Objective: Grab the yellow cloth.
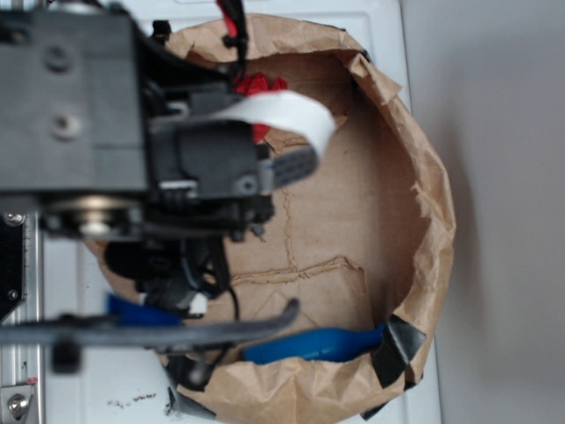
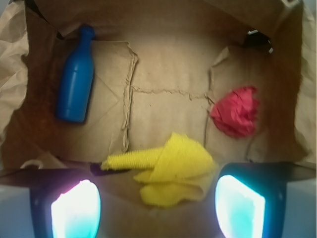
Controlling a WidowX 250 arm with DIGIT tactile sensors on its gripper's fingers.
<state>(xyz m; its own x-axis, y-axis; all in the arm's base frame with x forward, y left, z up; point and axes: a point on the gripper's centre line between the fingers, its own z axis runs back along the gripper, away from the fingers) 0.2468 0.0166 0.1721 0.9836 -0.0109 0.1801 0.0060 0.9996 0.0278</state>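
The yellow cloth (image 2: pixel 171 168) lies crumpled on the brown paper floor of the bag, its long narrow flap pointing left. In the wrist view my gripper (image 2: pixel 158 208) is open, its two glowing pads (image 2: pixel 77 210) standing wide apart on either side of the cloth and a little nearer the camera. Nothing is held between them. In the exterior view the arm and gripper body (image 1: pixel 221 168) hang over the bag's left side and hide the cloth.
A blue plastic bottle (image 2: pixel 75 79) lies at the left, also seen at the bag's lower edge (image 1: pixel 318 343). A red crumpled wad (image 2: pixel 237 111) sits at the right (image 1: pixel 256 86). The brown paper bag's rolled walls (image 1: pixel 433 203) ring everything.
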